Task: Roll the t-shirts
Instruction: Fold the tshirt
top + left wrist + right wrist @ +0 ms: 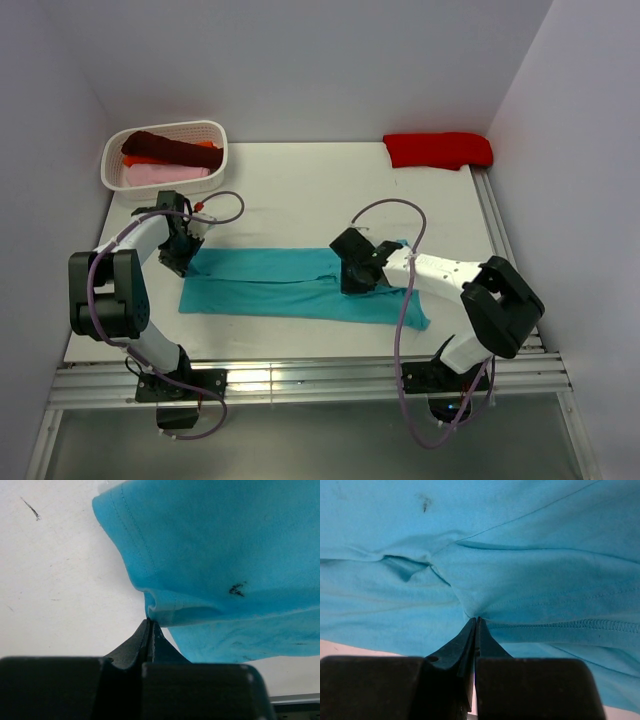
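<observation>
A teal t-shirt (280, 285) lies folded into a long strip across the middle of the table. At its left end my left gripper (185, 262) is shut on the cloth. The left wrist view shows the closed tips (150, 621) pinching a small fold of the teal t-shirt (210, 545) at its hem corner. My right gripper (358, 283) is over the strip's middle. Its closed tips (477, 619) nip the teal t-shirt (520, 540), which puckers beside a stitched hem. A bright red t-shirt (437, 149) lies folded at the back right.
A white basket (215, 128) at the back left holds a maroon t-shirt (170, 148), an orange one (140, 160) and a pink one (165, 174). Side walls close in left and right. A metal rail (300, 380) runs along the near edge.
</observation>
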Controlling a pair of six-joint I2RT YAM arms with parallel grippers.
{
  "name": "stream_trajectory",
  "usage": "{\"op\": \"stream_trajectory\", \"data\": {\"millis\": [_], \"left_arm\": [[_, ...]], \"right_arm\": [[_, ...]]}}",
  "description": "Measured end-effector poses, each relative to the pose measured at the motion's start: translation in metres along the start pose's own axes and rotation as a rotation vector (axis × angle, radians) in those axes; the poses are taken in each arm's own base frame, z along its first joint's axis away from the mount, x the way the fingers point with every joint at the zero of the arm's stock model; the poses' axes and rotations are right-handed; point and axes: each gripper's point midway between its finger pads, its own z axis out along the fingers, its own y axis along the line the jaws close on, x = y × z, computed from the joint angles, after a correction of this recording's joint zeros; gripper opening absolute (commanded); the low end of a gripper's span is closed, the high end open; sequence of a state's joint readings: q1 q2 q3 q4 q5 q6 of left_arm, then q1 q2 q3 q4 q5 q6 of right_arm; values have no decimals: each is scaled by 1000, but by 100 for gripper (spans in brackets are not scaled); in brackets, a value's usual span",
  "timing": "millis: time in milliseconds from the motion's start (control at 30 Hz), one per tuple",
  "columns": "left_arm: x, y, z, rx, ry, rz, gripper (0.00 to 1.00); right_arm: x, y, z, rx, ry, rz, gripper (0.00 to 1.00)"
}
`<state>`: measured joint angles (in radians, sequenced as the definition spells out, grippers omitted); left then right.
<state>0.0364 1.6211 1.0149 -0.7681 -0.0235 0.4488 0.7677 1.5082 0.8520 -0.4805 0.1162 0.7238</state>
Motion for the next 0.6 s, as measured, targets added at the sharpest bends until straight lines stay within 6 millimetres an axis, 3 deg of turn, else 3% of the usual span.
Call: {"op": "stream_trajectory", "data": {"millis": [100,133,167,367,600], "left_arm": [[0,0,0,0,0,0,0],[0,0,0,0,0,0,0],[0,0,0,0,1,0,0],[0,0,0,1,1,0,0],[0,0,0,1,1,0,0]], "right_arm": [[4,4,0,1,5,-7,5],[4,6,0,1,6,-8,8],[5,7,1,3,8,-9,18],[11,9,3,20,15,-11,36],[1,4,-16,34,-46,17,42]]}}
